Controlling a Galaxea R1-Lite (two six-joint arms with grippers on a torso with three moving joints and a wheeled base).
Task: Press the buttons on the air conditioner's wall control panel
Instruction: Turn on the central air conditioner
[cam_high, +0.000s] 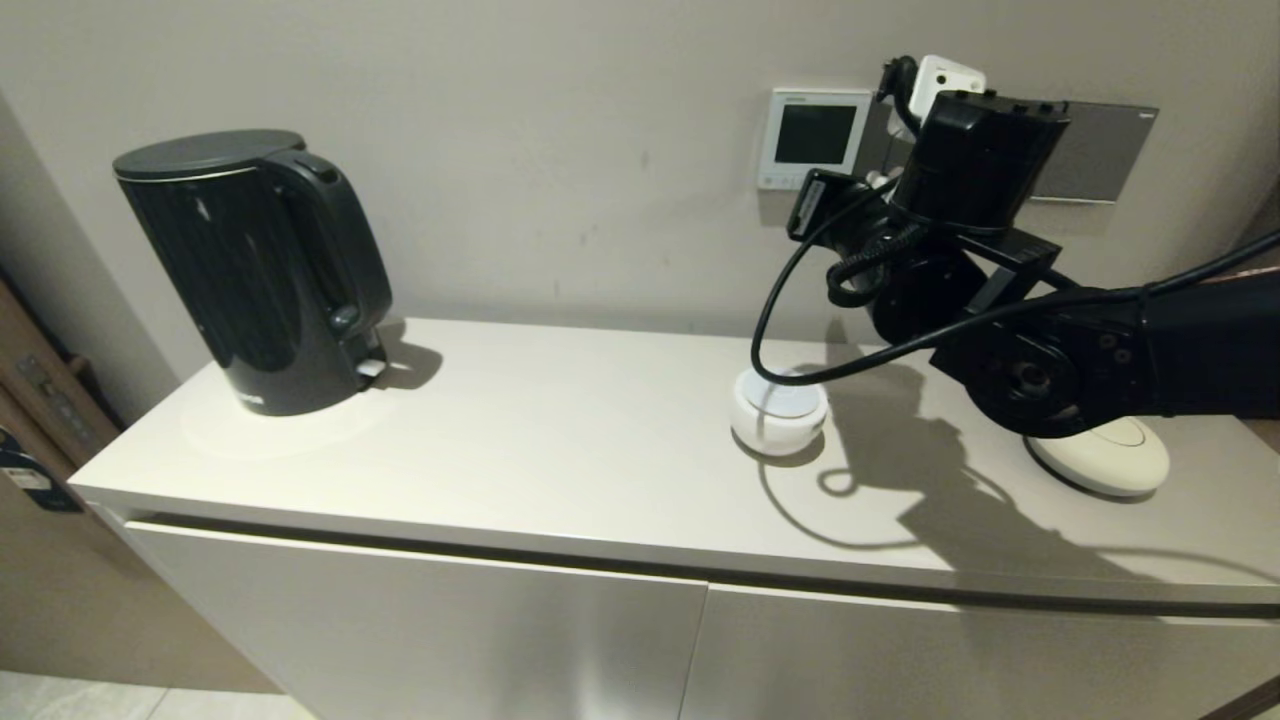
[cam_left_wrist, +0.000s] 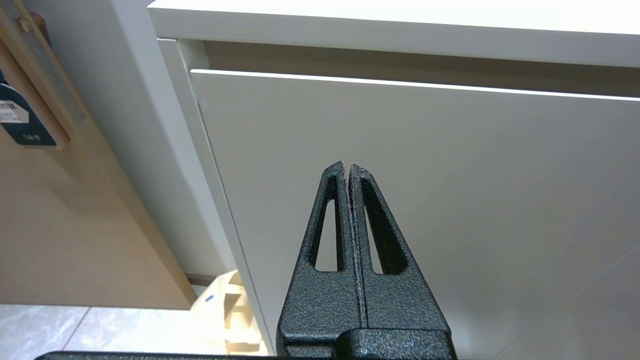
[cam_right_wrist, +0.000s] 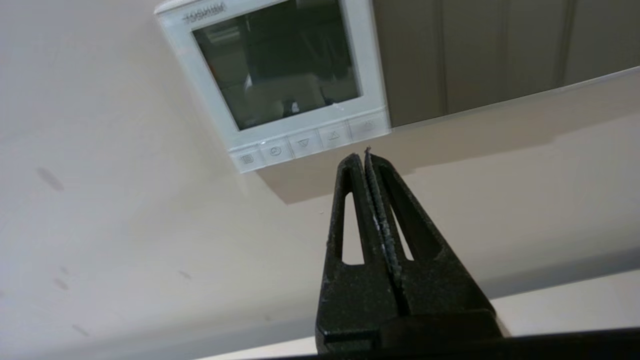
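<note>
The wall control panel (cam_high: 812, 135) is a small white-framed thermostat with a dark screen on the wall above the cabinet. In the right wrist view the panel (cam_right_wrist: 280, 70) shows close up, with the buttons (cam_right_wrist: 305, 142) in a pale row along its bottom edge. My right gripper (cam_right_wrist: 363, 156) is shut and empty. Its tips are just below the row, near the up-arrow button (cam_right_wrist: 334, 134), and I cannot tell whether they touch the wall. In the head view the right arm's wrist (cam_high: 985, 150) hides the fingers. My left gripper (cam_left_wrist: 347, 167) is shut and empty, low in front of the cabinet door.
A black kettle (cam_high: 260, 270) stands at the cabinet top's left. A small white round puck (cam_high: 778, 412) and a flat white disc (cam_high: 1105, 458) lie under the right arm. A dark grey switch plate (cam_high: 1095, 150) is right of the panel.
</note>
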